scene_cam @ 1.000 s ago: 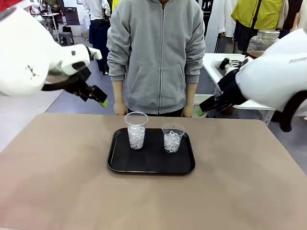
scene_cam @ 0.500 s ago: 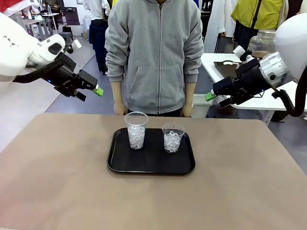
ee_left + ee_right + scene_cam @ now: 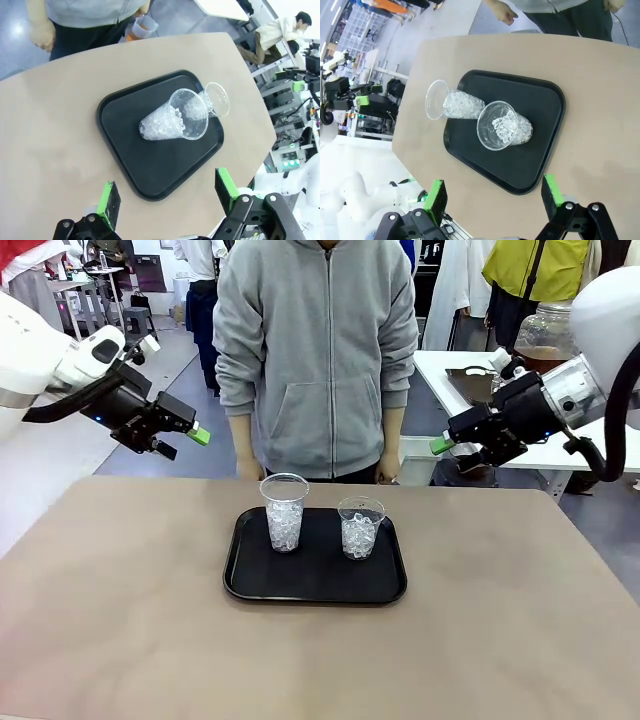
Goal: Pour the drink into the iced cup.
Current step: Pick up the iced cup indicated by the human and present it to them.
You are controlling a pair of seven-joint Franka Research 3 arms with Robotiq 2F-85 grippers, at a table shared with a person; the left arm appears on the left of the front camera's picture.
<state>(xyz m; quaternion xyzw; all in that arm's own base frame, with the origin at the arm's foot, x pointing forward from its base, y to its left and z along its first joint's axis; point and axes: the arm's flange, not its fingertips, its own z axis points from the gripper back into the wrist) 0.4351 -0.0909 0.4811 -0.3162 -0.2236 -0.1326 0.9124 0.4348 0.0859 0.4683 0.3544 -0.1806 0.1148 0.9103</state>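
2 end effectors, left end effector [image 3: 185,443] and right end effector [image 3: 455,452], jaws apart, empty. I judge the taller iced cup [image 3: 285,512] thin, crushable, slippery; take mid-wall gently.

A black tray [image 3: 315,582] lies flat near the middle of the tan counter [image 3: 120,620], with one long side towards the front camera. Just beyond the tray, at the counter's far edge, a person in a grey zip hoodie [image 3: 318,350] stands facing it, sleeves hanging straight down. Farther back and to the right of the tray is a white table [image 3: 435,375], a yellow-green jacket [image 3: 535,265] hangs behind that, and grey floor [image 3: 190,462] shows beyond the counter to the tray's left.
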